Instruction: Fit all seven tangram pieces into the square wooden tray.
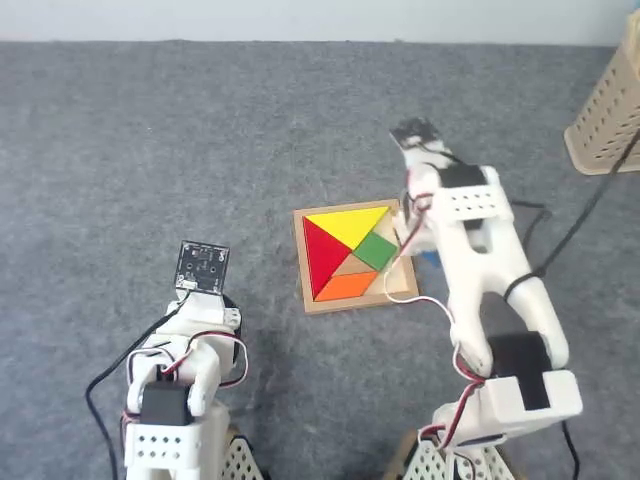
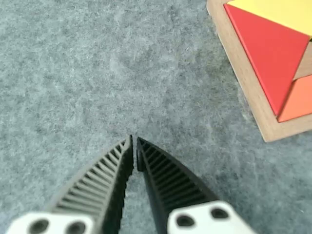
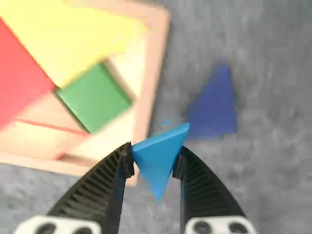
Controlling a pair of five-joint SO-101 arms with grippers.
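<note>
Grey felt-like mat [image 1: 150, 150] covers the table across the whole high view.

White right arm [image 1: 490, 280] runs from lower right up to the right edge of the tray. White left arm [image 1: 180, 390] sits folded at lower left, well apart from the work. Left gripper [image 2: 135, 141]: jaws drawn together to a sliver, nothing between them, over bare mat.

Square wooden tray [image 1: 345, 304] lies just right of centre, turned slightly off square to the frame. Risk: it rests loose on the mat, so a sideways push on the rim would likely slide it and spoil the aim.

Inside, large to small: big red triangle [image 1: 322, 258] at the left, big yellow triangle [image 1: 352, 224] along the top, orange piece [image 1: 345, 287] at the bottom, small green square [image 1: 376, 249] toward the right. Pale patches around the green square look like bare floor; cannot tell for certain. Risk: the green square looks loose among these gaps, so a descending piece or finger could knock it askew and block the remaining slots.

Dark blue triangle [image 3: 214, 105] lies flat on the mat just outside the tray's right rim, near the right gripper. Risk: a finger could drag it on the way past.

Right gripper [image 3: 154, 150]: jaws part open, pinching a small light-blue triangle [image 3: 158, 163] by its sloping edges, one corner hanging below the fingers, beside the rim. Main risk: sloping edges give a poor hold, so the piece may twist or squirt out; carried tilted, it could catch on the rim or land on edge.
</note>
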